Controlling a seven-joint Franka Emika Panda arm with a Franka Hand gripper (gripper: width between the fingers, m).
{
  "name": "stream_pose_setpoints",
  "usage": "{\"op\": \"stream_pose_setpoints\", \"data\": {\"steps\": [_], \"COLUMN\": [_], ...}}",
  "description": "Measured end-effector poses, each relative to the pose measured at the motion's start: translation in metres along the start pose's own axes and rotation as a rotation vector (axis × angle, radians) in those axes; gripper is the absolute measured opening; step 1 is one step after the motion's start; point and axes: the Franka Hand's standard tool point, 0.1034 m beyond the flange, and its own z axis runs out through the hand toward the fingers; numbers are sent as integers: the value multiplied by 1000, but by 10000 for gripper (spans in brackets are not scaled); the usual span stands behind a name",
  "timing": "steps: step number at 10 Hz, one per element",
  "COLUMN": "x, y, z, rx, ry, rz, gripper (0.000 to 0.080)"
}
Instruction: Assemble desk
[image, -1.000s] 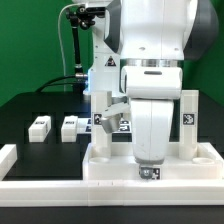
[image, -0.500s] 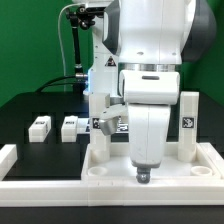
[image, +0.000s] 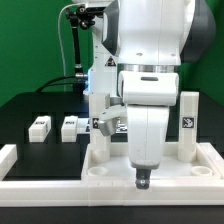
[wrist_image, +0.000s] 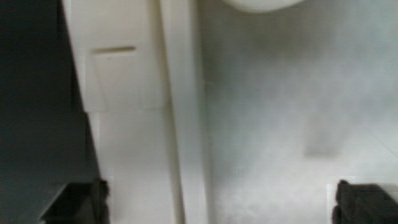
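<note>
The white desk top (image: 160, 163) lies near the front of the black desk (image: 30, 110), a wide tray with a raised rim. It sits just behind the long white border rail (image: 40, 188) that runs along the front edge. Two white legs stand upright along its far side: one at the exterior view's right (image: 188, 122), showing a black-and-white tag, and one at the exterior view's left (image: 100, 140), partly hidden by the arm. Whether either is fastened cannot be told.

Two more legs lie loose on the black desk toward the exterior view's left, side by side but apart — the outer one (image: 39, 127) and the inner one (image: 70, 127).

The arm reaches straight down over the front part of the tray, its fingers (image: 143, 181) low astride the tray's front rim and the border rail. In the wrist view the two dark fingertips (wrist_image: 75, 203) stand wide apart with nothing between them — they are spread and hold nothing. Below them run the tray's raised rim (wrist_image: 128, 120) and its flat inner surface (wrist_image: 285, 130).
</note>
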Motion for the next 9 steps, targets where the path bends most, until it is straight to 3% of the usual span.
{"op": "stream_pose_setpoints", "data": {"steps": [5,6,7,8,9], "x": [-3,-18,-34,-47,-61], "y": [1,3,10,19,30], "z": [-2,-21,-52,-73,-85], "rx": [4,52,79,88,79], "ry": [-3,-27,-47,-62,-72], "rz": [5,22,52,77,86], "gripper": [649,649,649,649,649]}}
